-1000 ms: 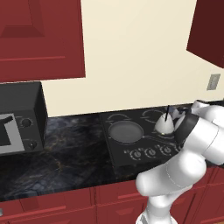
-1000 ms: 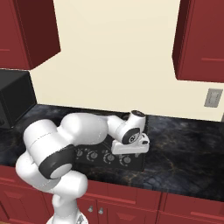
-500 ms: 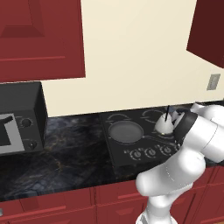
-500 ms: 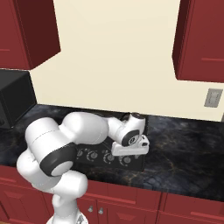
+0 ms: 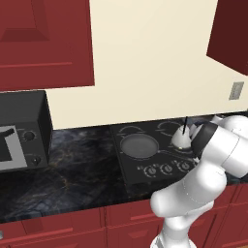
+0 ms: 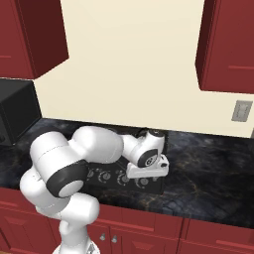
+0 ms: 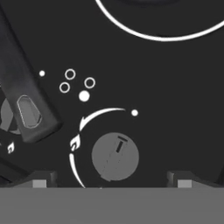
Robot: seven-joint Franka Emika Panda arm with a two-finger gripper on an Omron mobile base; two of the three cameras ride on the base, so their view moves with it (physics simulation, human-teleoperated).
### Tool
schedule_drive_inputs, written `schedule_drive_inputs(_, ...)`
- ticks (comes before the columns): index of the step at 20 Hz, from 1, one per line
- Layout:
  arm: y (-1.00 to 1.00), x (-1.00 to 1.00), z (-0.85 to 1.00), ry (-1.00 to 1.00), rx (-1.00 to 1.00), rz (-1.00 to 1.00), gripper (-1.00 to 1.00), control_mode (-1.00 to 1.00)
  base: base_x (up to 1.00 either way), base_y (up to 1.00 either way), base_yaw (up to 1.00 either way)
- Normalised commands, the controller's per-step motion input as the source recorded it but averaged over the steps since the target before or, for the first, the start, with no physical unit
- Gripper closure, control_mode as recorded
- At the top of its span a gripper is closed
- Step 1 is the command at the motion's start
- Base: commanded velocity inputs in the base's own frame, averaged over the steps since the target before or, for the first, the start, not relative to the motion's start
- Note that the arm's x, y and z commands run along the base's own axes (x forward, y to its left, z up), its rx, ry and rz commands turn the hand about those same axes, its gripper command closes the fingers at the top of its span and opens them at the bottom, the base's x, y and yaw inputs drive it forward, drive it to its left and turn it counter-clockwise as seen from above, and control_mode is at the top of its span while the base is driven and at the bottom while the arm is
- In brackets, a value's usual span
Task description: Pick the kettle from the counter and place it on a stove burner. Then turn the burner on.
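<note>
The off-white kettle (image 5: 181, 139) with its thin black handle stands upright on the front right burner of the black cooktop (image 5: 131, 174). Nothing holds it. My gripper (image 7: 111, 179) hangs low over the cooktop's front row of knobs (image 6: 120, 178), at the right end of that row. In the hand view a grey round knob (image 7: 115, 156) with a flame mark beside it lies between the two fingertips (image 7: 41, 179), which stand wide apart and clear of it. The gripper is open. The dark marbled counter (image 5: 72, 169) runs on both sides of the cooktop.
A flat grey pan (image 5: 139, 145) sits on the front left burner, and its dark handle (image 7: 26, 105) reaches close to the left of the knob. A black microwave (image 5: 22, 131) stands at the far left. Red cabinets hang above, and a wall outlet (image 5: 236, 90) is on the right.
The hand has sunk a little toward the knobs at the cooktop's front edge. The kettle and pan have not moved.
</note>
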Motion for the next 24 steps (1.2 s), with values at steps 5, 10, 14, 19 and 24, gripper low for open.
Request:
schedule_drive_inputs(5, 0.0, 0.0, -0.09, -0.06, 0.0, 0.0, -1.0, -1.0, 0.0, 0.0, 0.0)
schedule_drive_inputs(10, 0.0, 0.03, -0.14, -0.06, 0.0, 0.0, -1.0, -1.0, 0.0, 0.0, 0.0)
schedule_drive_inputs(14, 0.0, 0.02, -0.08, -0.05, 0.0, 0.0, -1.0, -1.0, 0.0, 0.0, 0.0)
schedule_drive_inputs(19, 0.0, 0.01, -0.01, -0.03, 0.0, 0.0, -1.0, -1.0, 0.0, 0.0, 0.0)
schedule_drive_inputs(24, 0.0, 0.11, 0.0, 0.0, 0.0, 0.0, -1.0, -1.0, 0.0, 0.0, 0.0)
